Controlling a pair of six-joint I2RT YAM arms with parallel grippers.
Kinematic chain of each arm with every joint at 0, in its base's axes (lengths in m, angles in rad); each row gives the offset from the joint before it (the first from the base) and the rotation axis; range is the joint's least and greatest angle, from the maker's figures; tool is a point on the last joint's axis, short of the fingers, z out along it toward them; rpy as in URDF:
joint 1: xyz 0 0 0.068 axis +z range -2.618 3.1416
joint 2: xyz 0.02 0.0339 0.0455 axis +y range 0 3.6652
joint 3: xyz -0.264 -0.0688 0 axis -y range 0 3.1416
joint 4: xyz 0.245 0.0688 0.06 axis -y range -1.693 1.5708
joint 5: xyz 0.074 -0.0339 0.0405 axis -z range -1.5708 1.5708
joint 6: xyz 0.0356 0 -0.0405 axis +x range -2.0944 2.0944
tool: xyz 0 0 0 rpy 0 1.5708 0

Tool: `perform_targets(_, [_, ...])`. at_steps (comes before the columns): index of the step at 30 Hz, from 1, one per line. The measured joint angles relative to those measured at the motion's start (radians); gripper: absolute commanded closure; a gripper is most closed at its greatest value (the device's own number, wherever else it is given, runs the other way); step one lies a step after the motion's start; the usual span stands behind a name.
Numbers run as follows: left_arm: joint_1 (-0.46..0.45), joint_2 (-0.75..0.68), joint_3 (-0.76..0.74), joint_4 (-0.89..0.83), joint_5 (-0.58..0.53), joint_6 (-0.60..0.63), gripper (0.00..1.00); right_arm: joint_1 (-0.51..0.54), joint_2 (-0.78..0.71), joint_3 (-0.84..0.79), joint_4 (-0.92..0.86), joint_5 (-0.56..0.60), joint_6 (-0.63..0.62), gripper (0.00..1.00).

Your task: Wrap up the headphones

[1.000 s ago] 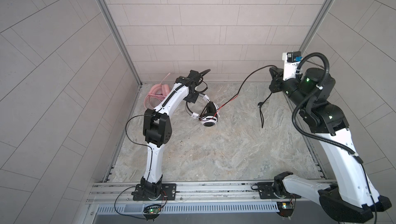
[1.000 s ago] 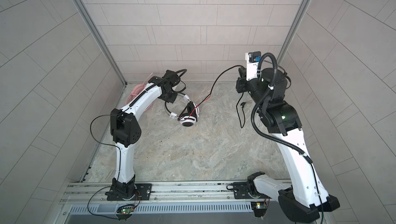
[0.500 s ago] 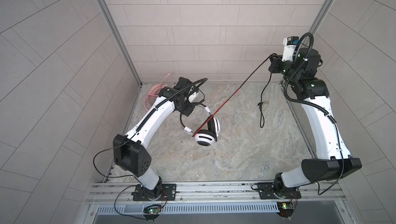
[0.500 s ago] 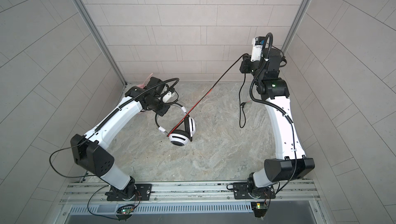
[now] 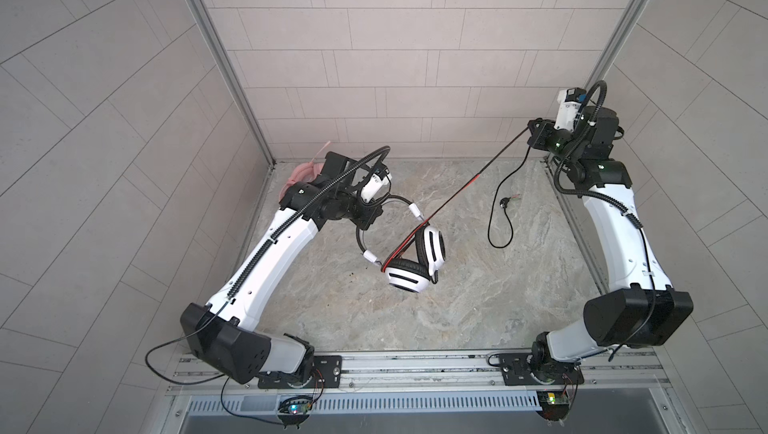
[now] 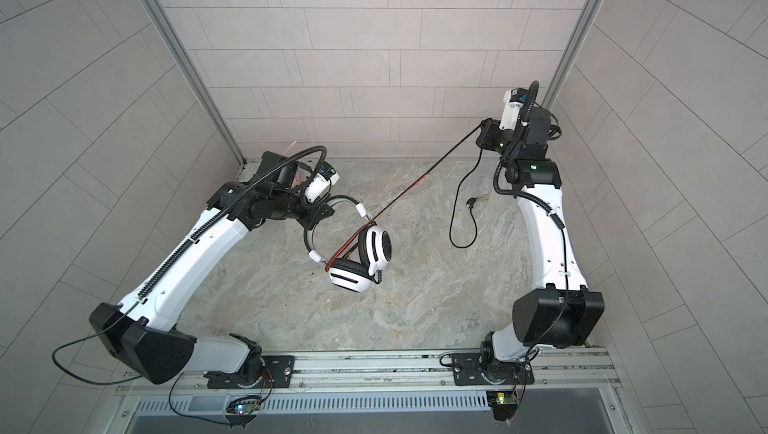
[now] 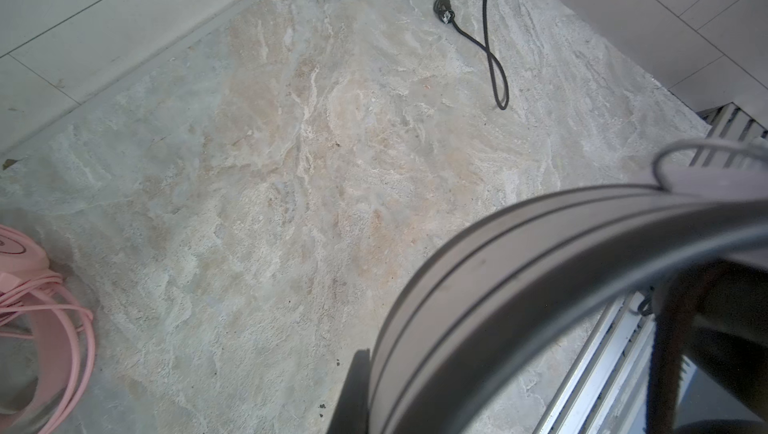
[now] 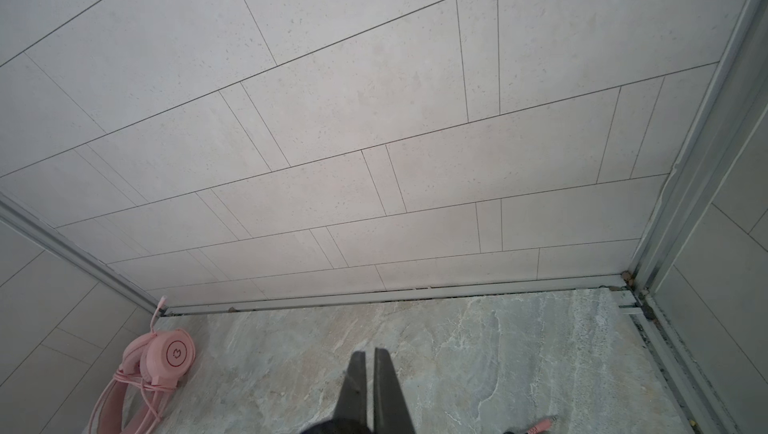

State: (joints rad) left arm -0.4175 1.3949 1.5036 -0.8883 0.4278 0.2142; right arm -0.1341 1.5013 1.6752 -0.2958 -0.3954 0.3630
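White-and-black headset (image 5: 415, 259): has shifted nearer, is hanging mid-scene. Left gripper (image 5: 365, 220) is clamping its headband (image 5: 358, 238); right gripper (image 5: 532, 133), far right, is pinching black cable (image 5: 498, 157) taut. Winding remaining; pink headset (image 8: 166, 357), far left, seemingly wrapped.

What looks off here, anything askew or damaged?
No damage visible. The white-and-black headphones hang above the table from the left pincer, and their black cable runs taut to the right pincer; its slack end and plug trail loose on the table. The pink headphones sit wrapped in the back corner.
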Motion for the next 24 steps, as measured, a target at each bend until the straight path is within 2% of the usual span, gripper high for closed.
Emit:
perform_targets(7, [0.003,-0.020,-0.040,0.028,0.037,-0.026,1.00,-0.005,0.010,-0.071,0.046,-0.035,0.020,1.00])
perform_targets(14, [0.015,-0.068,-0.022,0.035,0.085,-0.063,1.00,-0.005,0.011,-0.230,0.102,-0.066,0.043,1.00])
perform_targets(24, [0.067,-0.080,0.011,0.173,0.188,-0.213,1.00,0.014,-0.008,-0.472,0.183,-0.095,0.061,1.00])
